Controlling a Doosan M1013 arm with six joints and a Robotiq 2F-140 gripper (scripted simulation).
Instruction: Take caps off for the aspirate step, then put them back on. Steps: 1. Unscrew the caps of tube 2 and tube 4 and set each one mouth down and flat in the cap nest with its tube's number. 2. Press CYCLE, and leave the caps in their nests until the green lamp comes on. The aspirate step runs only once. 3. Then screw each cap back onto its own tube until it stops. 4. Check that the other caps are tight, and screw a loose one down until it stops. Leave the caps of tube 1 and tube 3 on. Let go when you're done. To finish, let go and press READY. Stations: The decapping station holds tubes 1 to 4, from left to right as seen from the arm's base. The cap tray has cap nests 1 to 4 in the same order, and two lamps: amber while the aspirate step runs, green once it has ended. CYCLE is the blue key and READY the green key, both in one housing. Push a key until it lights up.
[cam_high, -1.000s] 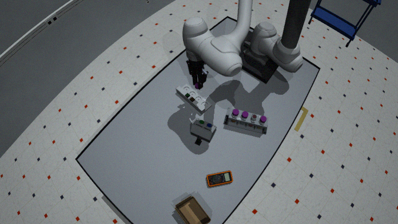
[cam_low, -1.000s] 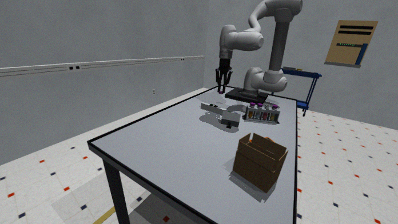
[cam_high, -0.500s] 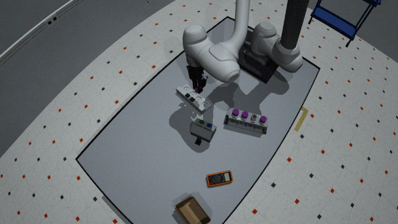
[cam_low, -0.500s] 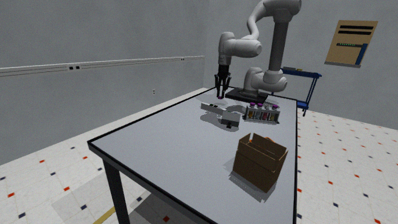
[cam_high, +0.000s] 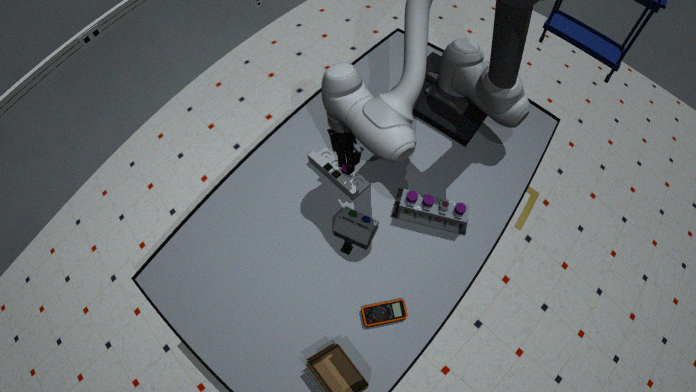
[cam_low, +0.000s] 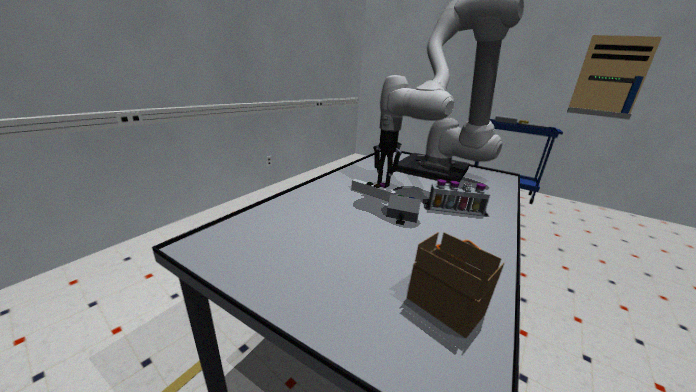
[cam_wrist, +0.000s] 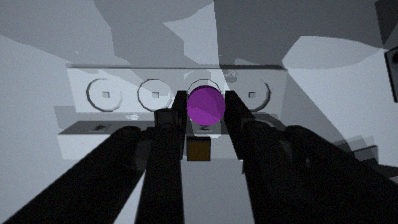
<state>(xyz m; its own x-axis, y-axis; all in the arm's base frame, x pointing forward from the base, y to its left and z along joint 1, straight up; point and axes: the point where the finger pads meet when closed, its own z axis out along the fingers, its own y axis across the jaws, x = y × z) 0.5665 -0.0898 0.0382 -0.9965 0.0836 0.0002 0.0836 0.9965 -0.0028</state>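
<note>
My gripper (cam_wrist: 205, 105) is shut on a purple cap (cam_wrist: 205, 105). It holds the cap low over the white cap tray (cam_wrist: 175, 95), above the third nest from the left in the wrist view. The other three nests are empty. I cannot tell whether the cap touches the nest. In the top view the gripper (cam_high: 346, 165) stands over the tray (cam_high: 338, 174). The tube rack (cam_high: 431, 212) holds three tubes with purple caps and one open tube (cam_high: 443, 204), third from the left. The key housing (cam_high: 355, 226) carries the green key (cam_high: 352, 213) and the blue key (cam_high: 366, 219), both unlit.
An orange multimeter (cam_high: 384, 312) lies toward the table's near end. An open cardboard box (cam_high: 336, 369) stands at the near edge. The arm's base (cam_high: 450, 115) sits at the far end. A blue cart (cam_low: 525, 132) stands off the table.
</note>
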